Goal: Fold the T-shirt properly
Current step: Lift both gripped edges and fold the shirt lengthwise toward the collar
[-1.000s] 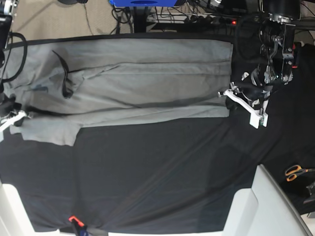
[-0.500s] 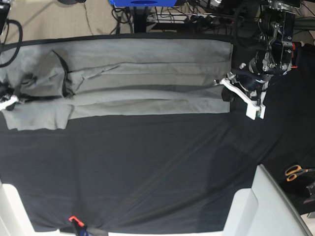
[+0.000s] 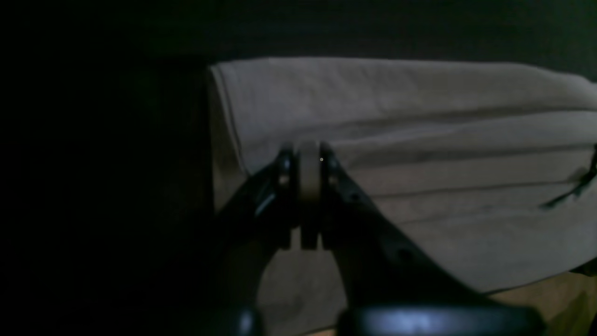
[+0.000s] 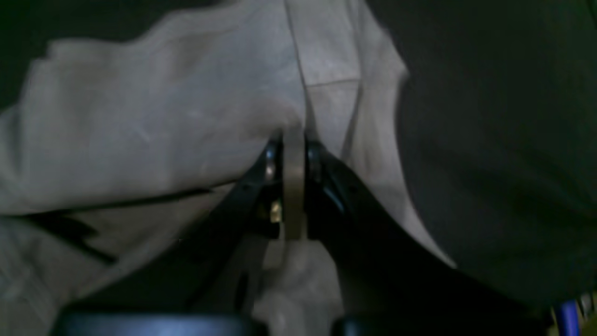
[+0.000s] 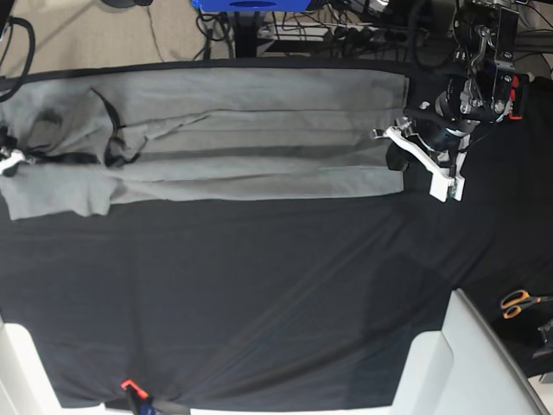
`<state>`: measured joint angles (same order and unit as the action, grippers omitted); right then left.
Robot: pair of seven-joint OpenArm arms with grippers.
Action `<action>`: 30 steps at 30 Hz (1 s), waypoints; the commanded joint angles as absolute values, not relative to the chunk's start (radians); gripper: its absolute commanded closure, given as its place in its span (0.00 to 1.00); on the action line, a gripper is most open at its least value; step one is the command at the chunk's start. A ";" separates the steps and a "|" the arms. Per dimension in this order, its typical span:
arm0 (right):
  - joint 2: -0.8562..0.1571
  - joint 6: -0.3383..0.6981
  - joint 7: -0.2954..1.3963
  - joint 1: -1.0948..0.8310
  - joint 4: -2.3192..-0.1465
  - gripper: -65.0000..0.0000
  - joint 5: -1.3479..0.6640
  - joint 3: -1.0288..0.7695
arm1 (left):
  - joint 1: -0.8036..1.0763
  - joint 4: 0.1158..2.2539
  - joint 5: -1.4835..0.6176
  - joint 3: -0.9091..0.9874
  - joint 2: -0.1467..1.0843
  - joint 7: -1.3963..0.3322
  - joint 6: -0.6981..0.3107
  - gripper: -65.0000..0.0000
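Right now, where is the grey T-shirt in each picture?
Base view: the T-shirt lies stretched across the top of the black table cloth.
Left wrist view: it fills the middle and right, its hem pinched in the left end effector.
Right wrist view: it fills the left and middle.
Shared landmark: the black table cloth.

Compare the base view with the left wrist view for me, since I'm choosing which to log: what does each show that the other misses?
Only the base view shows the orange-handled scissors, the whole black table cloth and the shirt's sleeve end at the far side.

Only the left wrist view shows the left claw shut on a pinch of fabric, close up.

Both show the plain grey cotton T-shirt, folded lengthwise into a long band.
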<state>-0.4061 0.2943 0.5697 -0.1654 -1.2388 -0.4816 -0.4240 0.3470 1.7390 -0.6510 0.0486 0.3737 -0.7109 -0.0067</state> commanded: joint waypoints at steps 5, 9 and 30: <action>-0.389 0.295 0.615 -0.170 -1.337 1.00 -0.486 -0.493 | 0.349 1.751 -0.648 0.056 0.387 -0.694 -0.010 1.00; -0.358 0.295 0.680 -0.180 -1.408 1.00 -0.486 -0.501 | 0.349 1.751 -0.647 0.056 0.387 -0.694 -0.010 1.00; -0.343 0.294 0.700 -0.228 -1.420 1.00 -0.483 -0.492 | 0.375 1.750 -0.647 0.054 0.423 -0.694 -0.010 1.00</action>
<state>-0.3164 0.2943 0.7181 -0.2333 -1.4067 -0.4717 -0.4870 0.3771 1.7363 -0.6434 0.0452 0.4076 -0.7078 -0.0071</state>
